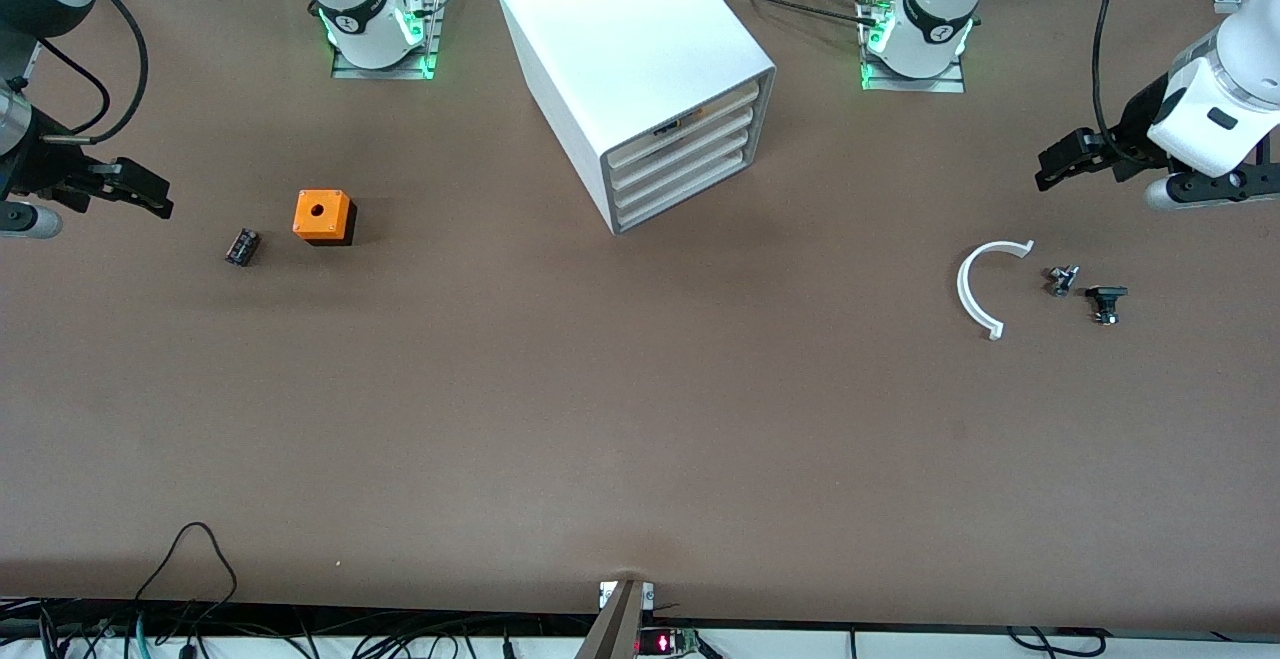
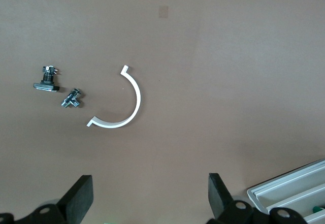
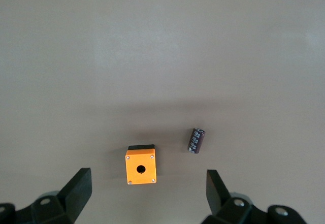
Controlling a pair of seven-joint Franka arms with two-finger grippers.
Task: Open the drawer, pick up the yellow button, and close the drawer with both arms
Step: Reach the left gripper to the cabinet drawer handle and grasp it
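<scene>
Nearest the front camera the brown surface [image 1: 640,439] carries nothing. First up, toward the left arm's end, is a small cluster: a white curved clip [image 1: 985,284], a small metal fitting [image 1: 1061,280] just beside it, and a black fitting [image 1: 1105,303] beside that. They look parked to one side, well apart from the cabinet, so the drawer fronts are free to slide out.

Toward the right arm's end sit a dark little cylinder [image 1: 242,246] and, a touch farther from the camera, the orange box [image 1: 323,216] with its hole facing up.

The left gripper [image 1: 1070,161] hangs over the surface above that clip cluster, spread wide, holding nothing. The right gripper [image 1: 130,189] hovers over its own end, near the orange box, equally wide and bare. Both arms appear to be waiting.

Farther off stands the white cabinet [image 1: 620,39], turned at an angle so its fronts face toward the left arm's end. The drawer [image 1: 690,124], topmost of four, is pushed in. The button is not visible; I'd judge it is inside that drawer, where a sliver of colour shows at the top gap.
</scene>
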